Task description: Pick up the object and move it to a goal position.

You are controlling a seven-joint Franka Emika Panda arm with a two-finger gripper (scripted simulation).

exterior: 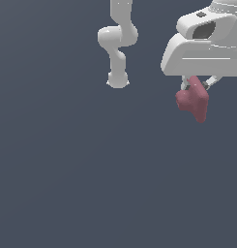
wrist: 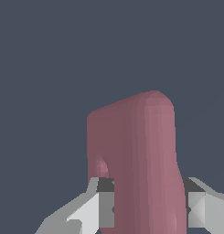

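Gripper (exterior: 197,86) clenched on the object (exterior: 193,102), pads (wrist: 106,208) pinching its narrow upper part so the lumpy bulk hangs free below the fingers; object is in the air at the exterior view's upper right, likely mid-carry to goal.

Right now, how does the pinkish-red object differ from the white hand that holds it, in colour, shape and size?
Colour: the object is dull pinkish-red, while the hand is white with dark pads.
Shape: the object is lumpy and rounded; the hand is blocky, with straight fingers on either side.
Size: in the exterior view the object is narrower than the hand's body.
Both are off the ground, with the object clamped between the fingers.
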